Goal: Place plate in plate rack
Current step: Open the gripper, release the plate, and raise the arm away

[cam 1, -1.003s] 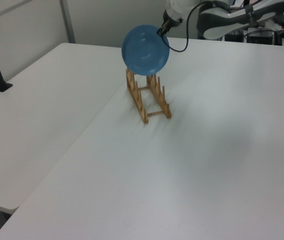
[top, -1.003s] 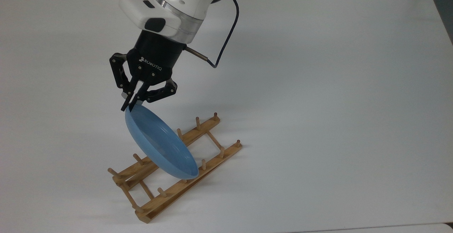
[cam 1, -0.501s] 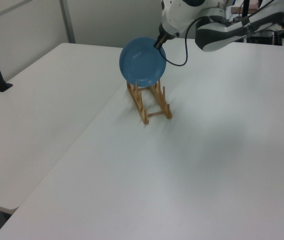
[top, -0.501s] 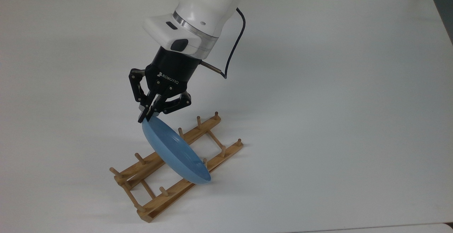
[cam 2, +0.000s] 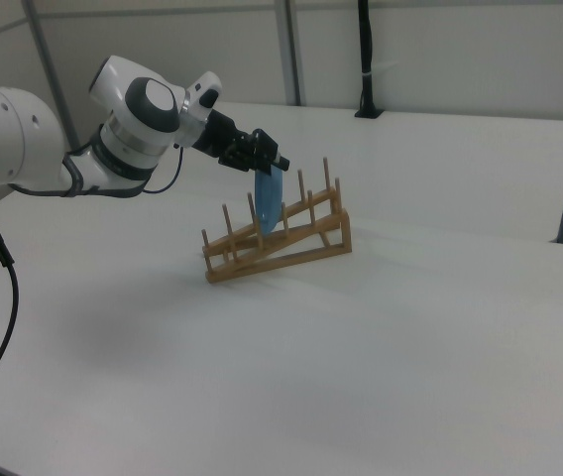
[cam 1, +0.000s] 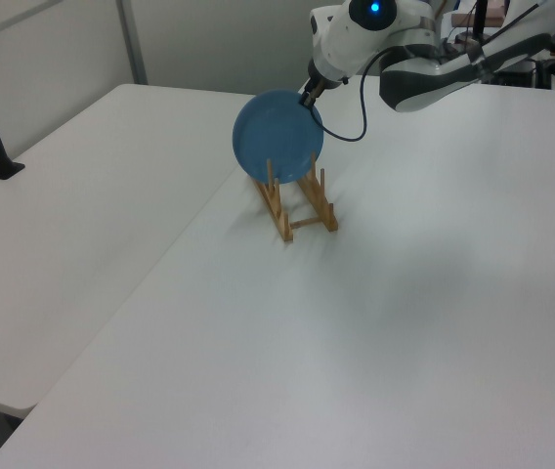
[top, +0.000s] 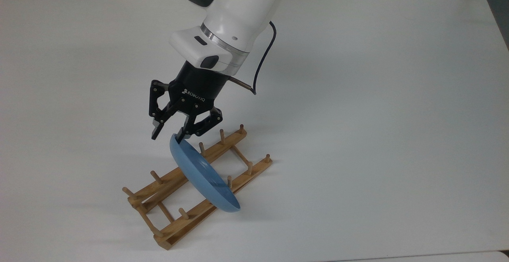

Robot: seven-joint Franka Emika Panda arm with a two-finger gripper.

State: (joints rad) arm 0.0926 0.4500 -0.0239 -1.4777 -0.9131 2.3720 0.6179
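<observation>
You have the plate [top: 204,176] standing on edge in the plate rack [top: 175,182], slotted between pegs midway along the rails. The gripper [top: 168,135] sits at its top rim, fingers spread and released. White table [top: 377,115] lies bare all around the rack.

Plate [top: 204,176] hides rack [top: 175,218] middle pegs; arm [top: 234,7] cropped at top edge.
</observation>
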